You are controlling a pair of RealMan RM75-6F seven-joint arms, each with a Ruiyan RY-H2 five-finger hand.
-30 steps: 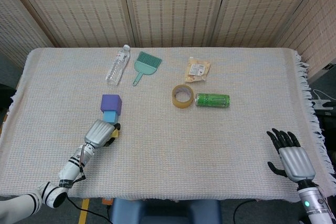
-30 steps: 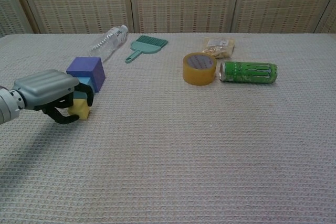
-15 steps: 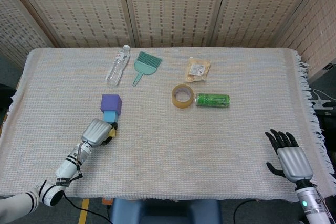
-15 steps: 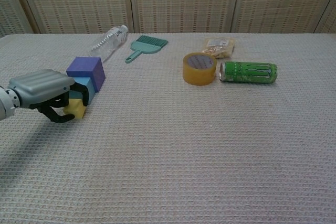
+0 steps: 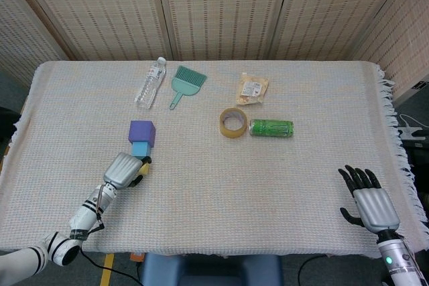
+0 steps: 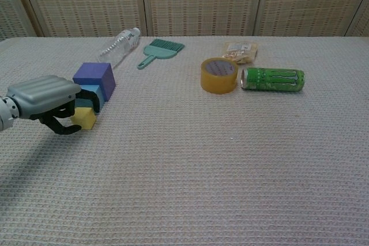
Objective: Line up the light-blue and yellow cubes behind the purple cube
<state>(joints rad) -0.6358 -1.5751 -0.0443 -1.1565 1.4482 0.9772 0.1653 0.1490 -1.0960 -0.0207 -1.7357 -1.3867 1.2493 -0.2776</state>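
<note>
Woven pale cloth covers the table in the head view. Most of the yellow cube is hidden under the left hand; only a sliver shows past the dark fingertips. Whether those fingers actually grip it cannot be told from above. One light-blue cube sits just beyond the fingertips, touching one purple cube farther out, so the three run in a row away from the hand. At the near right edge rests the right hand, fingers spread and holding nothing, its wrist cut off by the frame. Well away from both hands lie one clear bottle, one teal brush, one snack packet, one tape roll and one green can.

From the chest view, the left hand enters from the left, its arm cut off. Its fingers curl around the yellow cube; real contact is hard to make out. The right hand is out of frame. The light-blue cube is partly hidden behind the hand, with the purple cube just past it.
</note>
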